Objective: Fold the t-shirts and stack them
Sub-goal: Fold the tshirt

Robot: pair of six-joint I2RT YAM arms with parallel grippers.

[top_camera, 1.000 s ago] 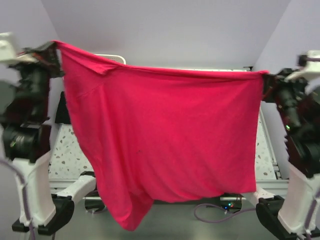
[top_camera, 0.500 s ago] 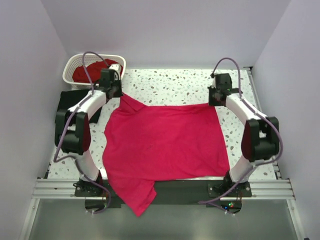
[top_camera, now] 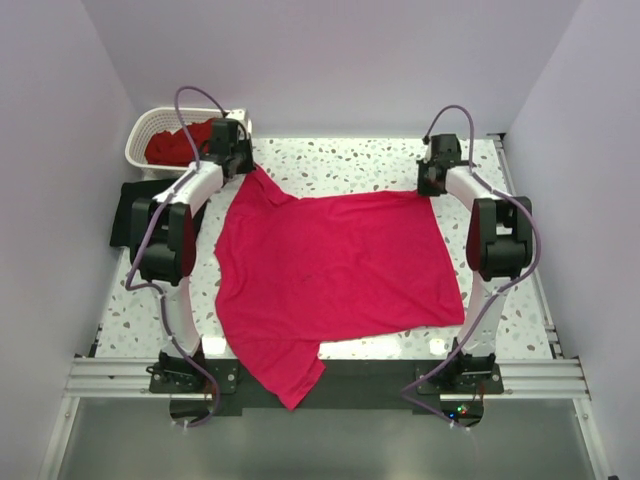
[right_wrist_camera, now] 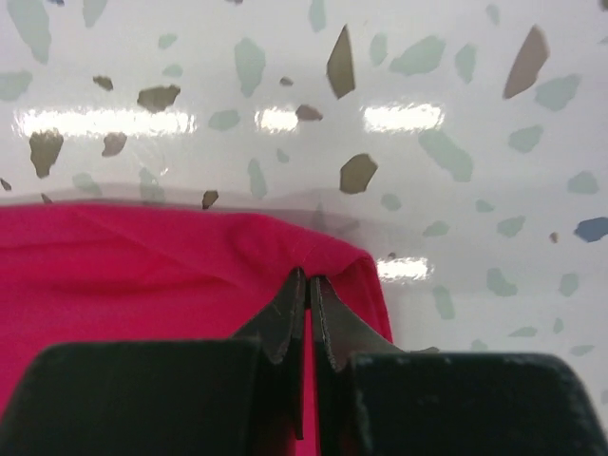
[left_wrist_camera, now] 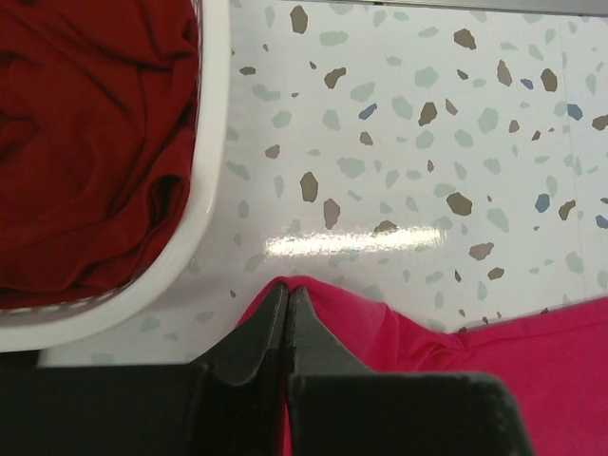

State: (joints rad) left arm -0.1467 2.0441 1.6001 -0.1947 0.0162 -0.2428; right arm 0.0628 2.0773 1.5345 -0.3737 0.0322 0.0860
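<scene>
The bright pinkish-red t-shirt [top_camera: 330,265] lies spread on the speckled table, one part hanging over the near edge. My left gripper [top_camera: 243,165] is shut on its far left corner [left_wrist_camera: 328,304], next to the basket. My right gripper [top_camera: 428,185] is shut on its far right corner [right_wrist_camera: 285,252]. The darker red t-shirt [top_camera: 178,145] lies bunched in the white lattice basket and also shows in the left wrist view [left_wrist_camera: 85,142]. The black t-shirt [top_camera: 128,205] lies at the table's left edge, partly behind my left arm.
The white lattice basket [top_camera: 140,135] stands at the far left corner; its rim [left_wrist_camera: 204,180] is close to my left fingertips. Bare speckled table [top_camera: 350,165] lies beyond the shirt. Walls close in on three sides.
The shirt, first held up high between both grippers, has been lowered and laid flat. Both grippers have since moved farther back, pulling its far edge toward the back of the table.
</scene>
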